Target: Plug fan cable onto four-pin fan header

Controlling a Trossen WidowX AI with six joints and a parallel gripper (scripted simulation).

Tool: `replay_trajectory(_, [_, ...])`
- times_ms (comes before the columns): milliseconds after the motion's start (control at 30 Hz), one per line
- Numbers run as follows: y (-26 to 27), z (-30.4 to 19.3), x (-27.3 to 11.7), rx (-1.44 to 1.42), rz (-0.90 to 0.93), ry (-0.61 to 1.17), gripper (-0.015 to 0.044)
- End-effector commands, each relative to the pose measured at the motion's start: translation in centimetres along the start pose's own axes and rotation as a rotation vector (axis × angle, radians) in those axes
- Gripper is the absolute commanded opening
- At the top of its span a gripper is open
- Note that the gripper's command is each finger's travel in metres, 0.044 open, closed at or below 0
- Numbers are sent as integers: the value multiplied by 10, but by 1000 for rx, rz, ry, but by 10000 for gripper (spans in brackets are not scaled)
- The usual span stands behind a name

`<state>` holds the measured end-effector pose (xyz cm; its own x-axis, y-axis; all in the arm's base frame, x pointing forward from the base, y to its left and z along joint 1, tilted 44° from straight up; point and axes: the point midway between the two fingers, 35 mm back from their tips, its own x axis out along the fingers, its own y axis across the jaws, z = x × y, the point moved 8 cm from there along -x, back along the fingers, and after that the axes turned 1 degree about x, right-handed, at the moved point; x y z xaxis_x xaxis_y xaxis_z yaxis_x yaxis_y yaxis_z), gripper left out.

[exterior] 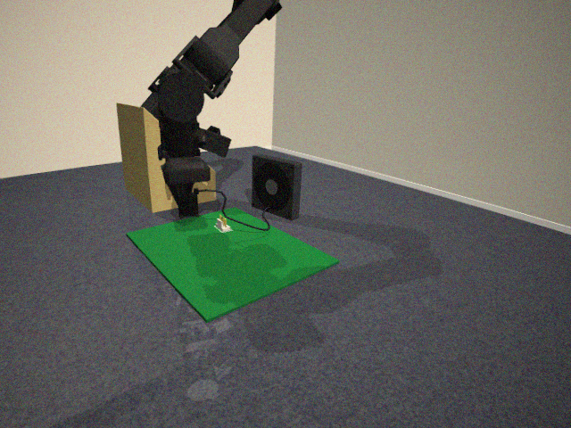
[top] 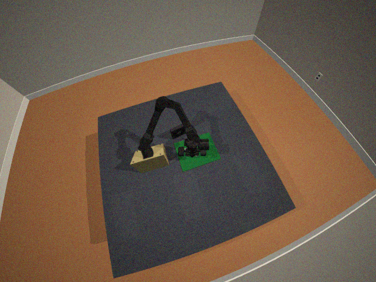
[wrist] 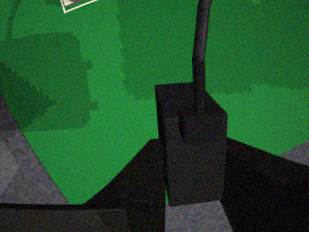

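My gripper (exterior: 187, 207) (wrist: 182, 147) is shut on the black fan plug (wrist: 195, 171), which sits upright between the fingers. In the exterior view the fingers hide most of the plug and hang a little above the green board (top: 187, 166) (exterior: 304, 259) (wrist: 113, 157), near its back left edge. The black cable (exterior: 224, 201) (wrist: 199, 48) runs from the plug's top to the fan (top: 177, 131) (exterior: 277, 184). The white header (exterior: 222, 225) with its yellowish pins stands uncovered on the board, right of the gripper in the exterior view; only its corner shows at the wrist view's top left.
A tan block (top: 151, 164) (exterior: 133, 152) stands under the arm's base, behind the gripper in the exterior view. The fan stands upright beyond the board's back right edge. The cable sags in a loop past the header. The board lies on a dark blue-grey mat (top: 194, 212) (exterior: 92, 368).
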<state>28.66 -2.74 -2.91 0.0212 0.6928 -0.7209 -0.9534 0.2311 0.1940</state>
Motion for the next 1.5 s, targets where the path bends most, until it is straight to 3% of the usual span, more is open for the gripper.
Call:
replay_trajectory(0, [3, 8, -1, 101, -1, 4, 0])
replay_trajectory(1167, [41, 74, 1, 1301, 2, 1, 0])
replay_trajectory(1467, [43, 76, 2, 1351, 3, 0, 0])
